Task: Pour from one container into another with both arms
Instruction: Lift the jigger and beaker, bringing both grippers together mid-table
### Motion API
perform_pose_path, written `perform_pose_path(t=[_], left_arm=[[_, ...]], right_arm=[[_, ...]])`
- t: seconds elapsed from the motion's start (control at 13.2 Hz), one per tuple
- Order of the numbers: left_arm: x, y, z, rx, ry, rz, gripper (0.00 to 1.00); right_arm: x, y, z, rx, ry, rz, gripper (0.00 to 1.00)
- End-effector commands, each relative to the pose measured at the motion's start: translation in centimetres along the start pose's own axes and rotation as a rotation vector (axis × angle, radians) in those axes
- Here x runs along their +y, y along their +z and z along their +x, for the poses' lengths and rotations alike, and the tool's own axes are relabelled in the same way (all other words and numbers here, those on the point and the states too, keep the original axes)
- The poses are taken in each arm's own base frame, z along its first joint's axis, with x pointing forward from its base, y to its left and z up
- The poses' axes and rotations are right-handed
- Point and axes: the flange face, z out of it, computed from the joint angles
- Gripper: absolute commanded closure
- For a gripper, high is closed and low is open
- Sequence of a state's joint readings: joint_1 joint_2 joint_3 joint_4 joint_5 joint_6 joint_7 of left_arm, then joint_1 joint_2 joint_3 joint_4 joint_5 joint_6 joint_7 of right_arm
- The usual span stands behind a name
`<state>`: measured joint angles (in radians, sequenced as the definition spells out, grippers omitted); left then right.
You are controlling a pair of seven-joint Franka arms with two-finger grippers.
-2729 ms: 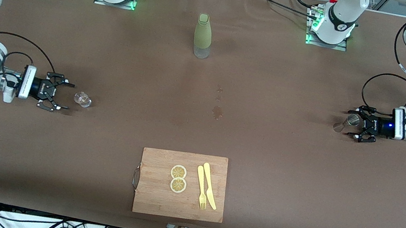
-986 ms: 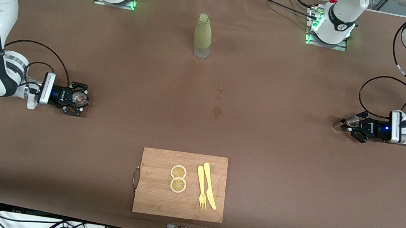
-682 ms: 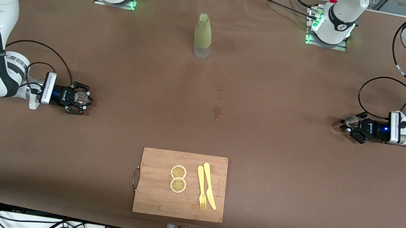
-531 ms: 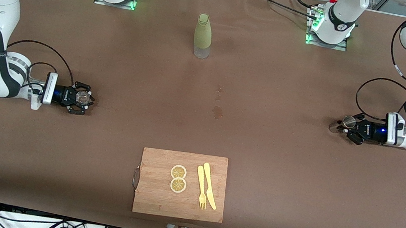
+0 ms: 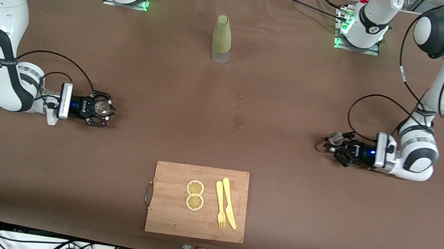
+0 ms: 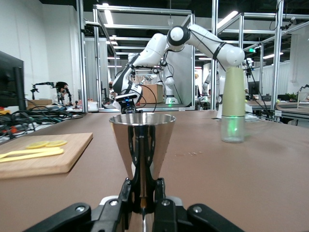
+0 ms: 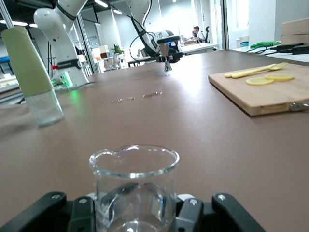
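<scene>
Here, I have the right gripper [image 5: 103, 109] at the frame's left closed on a glass beaker [image 5: 101, 108] and the left gripper [image 5: 337, 146] at right closed on a steel measuring cup [image 5: 334, 138]; next, I judge, both meet mid-table to pour.

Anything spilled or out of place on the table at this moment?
Yes: a few small wet spots darken the brown table cover mid-table, between the green bottle and the cutting board, nearer the camera than the bottle. They look like spilled drops. Nothing else stands out.
</scene>
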<state>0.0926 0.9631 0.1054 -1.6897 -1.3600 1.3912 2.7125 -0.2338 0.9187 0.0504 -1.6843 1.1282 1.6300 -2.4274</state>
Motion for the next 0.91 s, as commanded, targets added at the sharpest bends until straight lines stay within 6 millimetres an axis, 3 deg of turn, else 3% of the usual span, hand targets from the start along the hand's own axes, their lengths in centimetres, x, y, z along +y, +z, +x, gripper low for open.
perform_pose_path(t=[0.0, 0.23, 0.45, 0.83], left_arm=[[-1.4, 5.0, 0.6, -0.012, 0.06, 0.039, 1.0], [-1.7, 12.4, 1.1, -0.01, 0.026, 0.1, 1.0], [-1.9, 18.4, 2.4, -0.032, 0.011, 0.156, 1.0], [-1.2, 28.8, 4.4, -0.064, -0.032, 0.241, 1.0]], right_arm=[[2.0, 2.9, 3.2, 0.04, 0.006, 0.03, 0.91], [3.4, 7.3, 5.7, 0.076, -0.003, 0.022, 0.94], [4.6, 9.9, 7.5, 0.071, -0.015, -0.033, 1.0], [5.9, 13.1, 10.2, 0.032, 0.014, -0.124, 1.0]])
